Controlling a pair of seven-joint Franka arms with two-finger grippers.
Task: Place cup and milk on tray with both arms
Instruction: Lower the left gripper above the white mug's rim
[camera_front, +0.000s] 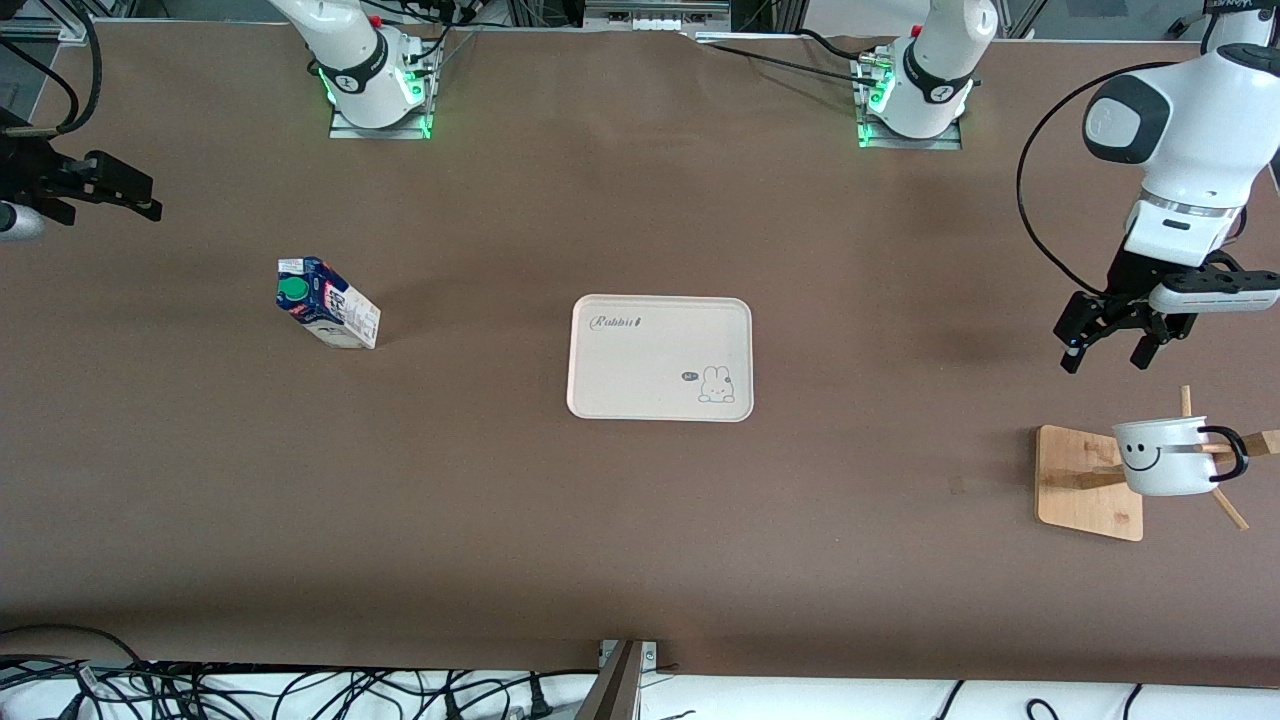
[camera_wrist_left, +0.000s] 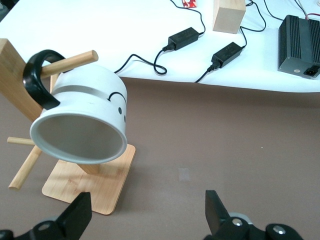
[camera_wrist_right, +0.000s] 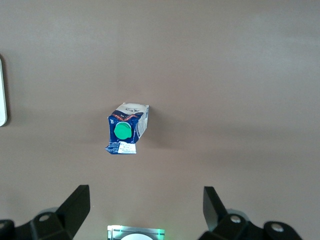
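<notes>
Brown paper-like covering is spanning the whole table (camera_front: 640, 540) in the front view, with cables trailing along the white strip nearest the camera. The tray (camera_front: 660, 357) is sitting bare mid-table. The milk (camera_front: 327, 302) is standing toward the right arm's end. The right gripper (camera_front: 140, 205) is getting cut off by the picture's edge, so only its black tip is showing there. The left gripper (camera_front: 1108, 357) is hanging fingers spread over bare table just beside the wooden rack (camera_front: 1088, 483), where the cup (camera_front: 1163, 456) is dangling by its handle on a peg.

Left wrist view: fingers (camera_wrist_left: 216, 210) are sitting wide apart, holding nothing, the cup (camera_wrist_left: 82, 122) off to one side of the gap, mouth facing the camera, half hiding the rack (camera_wrist_left: 95, 184). Power bricks are lying on a white surface past the table's edge.

Right wrist view: right gripper (camera_wrist_right: 145, 207) is released too, the milk (camera_wrist_right: 127, 130) sitting straight out ahead of the jaws' gap, green cap up. Only a sliver of the tray (camera_wrist_right: 2, 92) is peeking in.
</notes>
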